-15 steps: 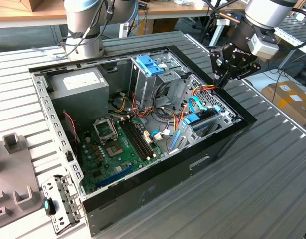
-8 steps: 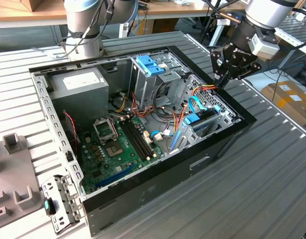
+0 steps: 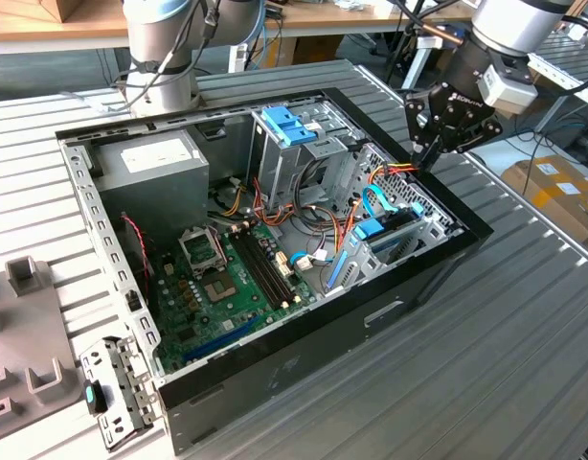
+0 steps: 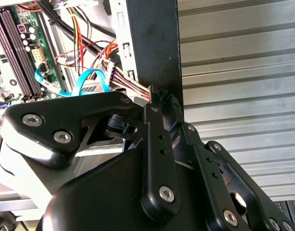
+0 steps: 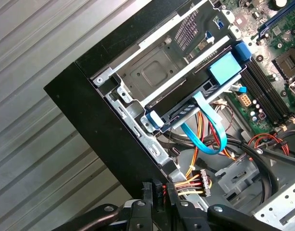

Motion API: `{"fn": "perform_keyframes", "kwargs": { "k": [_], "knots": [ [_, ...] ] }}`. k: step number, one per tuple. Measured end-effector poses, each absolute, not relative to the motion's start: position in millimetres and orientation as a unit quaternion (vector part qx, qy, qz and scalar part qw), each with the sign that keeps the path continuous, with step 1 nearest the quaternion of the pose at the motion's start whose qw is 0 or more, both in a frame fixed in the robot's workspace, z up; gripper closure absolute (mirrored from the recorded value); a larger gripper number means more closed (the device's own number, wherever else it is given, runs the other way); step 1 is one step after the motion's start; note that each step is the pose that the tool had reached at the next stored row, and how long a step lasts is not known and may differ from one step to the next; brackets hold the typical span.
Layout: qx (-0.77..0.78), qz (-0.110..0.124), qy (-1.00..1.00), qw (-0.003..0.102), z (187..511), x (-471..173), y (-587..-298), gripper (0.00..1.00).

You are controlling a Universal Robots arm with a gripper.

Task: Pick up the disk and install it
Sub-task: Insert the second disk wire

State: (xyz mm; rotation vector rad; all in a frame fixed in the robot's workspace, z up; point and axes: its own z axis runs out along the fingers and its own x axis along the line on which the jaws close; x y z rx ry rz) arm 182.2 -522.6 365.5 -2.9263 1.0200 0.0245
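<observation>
The disk (image 5: 186, 98) stands on edge in the drive bay at the open computer case's front corner, showing as a dark bar with bright blue carrier ends and a light blue tab. In the exterior view the disk's blue carrier (image 3: 371, 230) sits low in the bay on that view's right. My gripper (image 3: 420, 165) hovers just above the middle of the case's far right edge, over the orange and yellow power wires (image 5: 193, 180). In both wrist views the gripper (image 4: 163, 95) (image 5: 158, 186) is slightly open, its tips beside the black case wall, with nothing seen between them.
The black case (image 3: 323, 316) lies open on a slatted metal table. Inside are the motherboard (image 3: 227, 287), a power supply (image 3: 150, 158) and a tall drive cage with a blue bracket (image 3: 289, 125). Another arm's base (image 3: 160, 57) stands behind. Grey fixtures (image 3: 26, 278) sit at the exterior view's left.
</observation>
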Motion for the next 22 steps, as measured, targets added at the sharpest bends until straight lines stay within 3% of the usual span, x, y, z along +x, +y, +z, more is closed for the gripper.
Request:
{"fn": "perform_keyframes", "kwargs": {
  "k": [5,8,22],
  "knots": [
    [-0.944,0.008,0.329,0.021,365.8,182.2,-522.5,0.75],
    [-0.944,0.008,0.329,0.021,365.8,182.2,-522.6,0.84],
    [-0.944,0.008,0.329,0.022,373.1,182.2,-522.6,0.84]
  ]
}}
